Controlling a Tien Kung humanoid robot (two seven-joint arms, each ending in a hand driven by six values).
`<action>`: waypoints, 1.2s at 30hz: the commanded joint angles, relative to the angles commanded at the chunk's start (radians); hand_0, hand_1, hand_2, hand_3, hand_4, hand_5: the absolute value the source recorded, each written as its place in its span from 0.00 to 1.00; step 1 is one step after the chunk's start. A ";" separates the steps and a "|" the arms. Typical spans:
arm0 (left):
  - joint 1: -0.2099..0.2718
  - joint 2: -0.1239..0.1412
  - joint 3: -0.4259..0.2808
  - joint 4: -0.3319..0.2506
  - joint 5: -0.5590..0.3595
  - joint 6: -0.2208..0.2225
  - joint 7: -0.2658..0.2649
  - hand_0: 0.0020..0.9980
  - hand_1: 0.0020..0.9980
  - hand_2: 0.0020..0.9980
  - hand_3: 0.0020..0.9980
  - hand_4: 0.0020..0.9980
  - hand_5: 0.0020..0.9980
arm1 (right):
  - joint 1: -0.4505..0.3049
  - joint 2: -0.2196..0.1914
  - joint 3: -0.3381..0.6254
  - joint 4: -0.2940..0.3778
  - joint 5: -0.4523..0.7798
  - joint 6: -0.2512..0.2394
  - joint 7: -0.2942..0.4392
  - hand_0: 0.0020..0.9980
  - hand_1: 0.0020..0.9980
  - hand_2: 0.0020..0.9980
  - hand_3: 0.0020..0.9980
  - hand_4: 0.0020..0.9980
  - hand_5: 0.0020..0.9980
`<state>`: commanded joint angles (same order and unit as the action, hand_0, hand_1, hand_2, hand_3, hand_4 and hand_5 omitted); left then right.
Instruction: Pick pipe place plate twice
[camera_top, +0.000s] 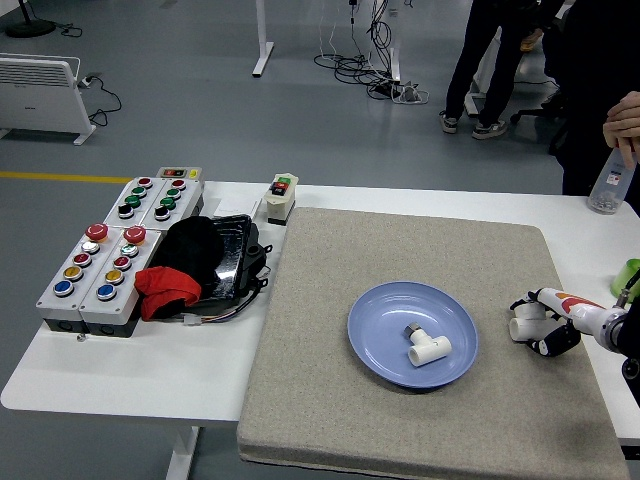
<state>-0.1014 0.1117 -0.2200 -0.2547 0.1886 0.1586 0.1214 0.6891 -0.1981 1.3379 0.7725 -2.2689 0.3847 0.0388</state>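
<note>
We saw the scene evenly and brightly lit from overhead, with only soft, faint shadows beneath the plate (380, 345) and along the counter (150, 375) edges. The white counter stayed free of harsh glare. Focus was sharp throughout; the right hand (545, 325) near the mat's right edge looked slightly soft.
</note>
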 joint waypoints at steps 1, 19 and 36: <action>0.000 0.000 0.000 0.000 0.001 0.000 0.000 0.63 0.59 0.54 0.58 0.20 1.00 | -0.003 -0.002 0.000 0.006 0.000 -0.011 0.002 0.49 0.57 0.61 0.72 0.53 0.02; -0.002 0.001 -0.001 -0.001 0.001 -0.002 0.001 0.63 0.59 0.54 0.58 0.20 1.00 | 0.032 0.049 -0.157 0.245 0.079 -0.106 0.013 0.43 0.50 0.55 0.63 0.47 0.02; -0.011 0.004 0.001 -0.002 -0.001 -0.002 0.001 0.63 0.59 0.55 0.58 0.20 1.00 | 0.169 0.198 -0.301 -0.001 0.097 -0.130 0.045 0.92 0.85 0.98 0.96 0.72 0.19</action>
<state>-0.1128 0.1161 -0.2192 -0.2566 0.1880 0.1569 0.1223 0.8585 0.0000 1.0370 0.7718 -2.1724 0.2547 0.0835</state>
